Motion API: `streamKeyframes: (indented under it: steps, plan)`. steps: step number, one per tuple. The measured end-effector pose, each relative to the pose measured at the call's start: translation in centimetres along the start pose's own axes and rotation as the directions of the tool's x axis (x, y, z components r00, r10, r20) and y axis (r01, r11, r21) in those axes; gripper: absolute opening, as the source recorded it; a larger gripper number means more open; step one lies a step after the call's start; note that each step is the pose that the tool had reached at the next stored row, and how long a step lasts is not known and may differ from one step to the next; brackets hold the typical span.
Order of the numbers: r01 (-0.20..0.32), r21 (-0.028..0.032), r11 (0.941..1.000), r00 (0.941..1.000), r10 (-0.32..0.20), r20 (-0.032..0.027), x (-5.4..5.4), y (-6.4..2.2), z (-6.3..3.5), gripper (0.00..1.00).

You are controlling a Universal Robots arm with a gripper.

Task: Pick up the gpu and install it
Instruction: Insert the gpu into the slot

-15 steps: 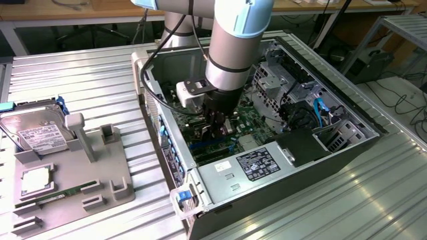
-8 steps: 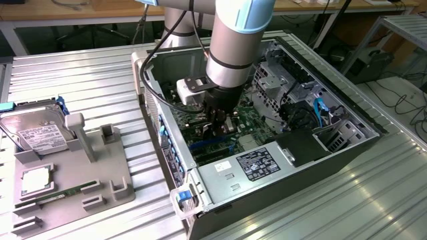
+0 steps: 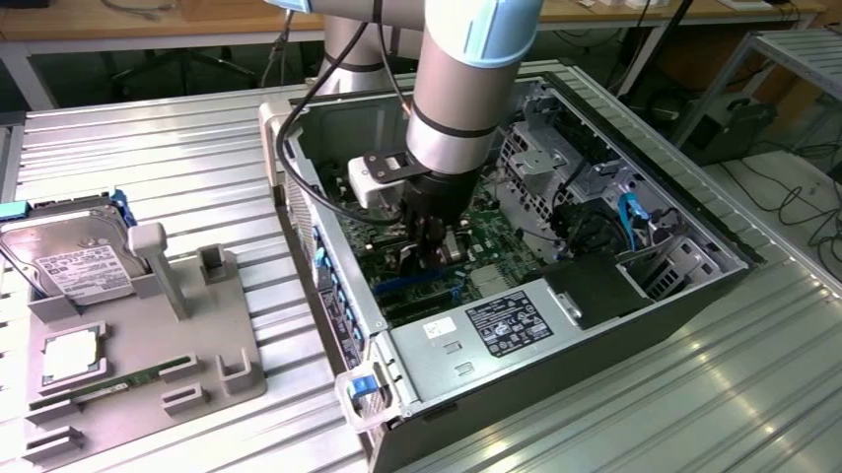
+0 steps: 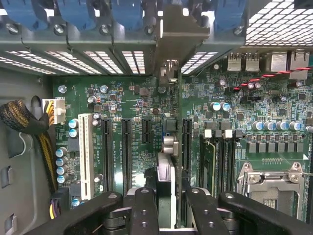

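Your end effector (image 4: pixel 166 205) grips the gpu (image 4: pixel 166 183) edge-on above the motherboard (image 4: pixel 122 103); it's stiff, light, fragile: hold its edges.

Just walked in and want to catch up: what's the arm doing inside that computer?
The gripper is shut on the thin green gpu card with silver bracket, holding it edge-down over the green motherboard inside the open grey computer case. A silver hard drive rests on the grey holder tray outside.

The gpu (image 4: pixel 166 188) stands edge-on over the motherboard (image 4: pixel 127 103) inside the case (image 3: pixel 711 232).
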State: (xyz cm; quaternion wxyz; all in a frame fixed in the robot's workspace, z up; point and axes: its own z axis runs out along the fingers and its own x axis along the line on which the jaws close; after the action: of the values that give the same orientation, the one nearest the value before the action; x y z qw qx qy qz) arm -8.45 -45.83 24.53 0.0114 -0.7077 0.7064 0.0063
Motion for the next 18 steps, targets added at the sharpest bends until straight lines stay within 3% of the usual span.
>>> streamKeyframes:
  steps: [6, 9, 14, 18]
  plan:
    - [0.0, -0.0003, 1.0, 1.0, 0.0, 0.0, 0.02, 0.0, 0.58, 0.27]
    - [0.0, -0.0002, 1.0, 1.0, 0.0, 0.0004, 0.0, 0.01, 0.05, 0.27]
    - [0.0, -0.0004, 1.0, 1.0, 0.0, 0.0002, 0.03, 0.16, 1.03, 0.27]
    - [0.0, 0.0011, 1.0, 1.0, 0.0, 0.0032, -0.03, 0.14, 0.48, 0.27]
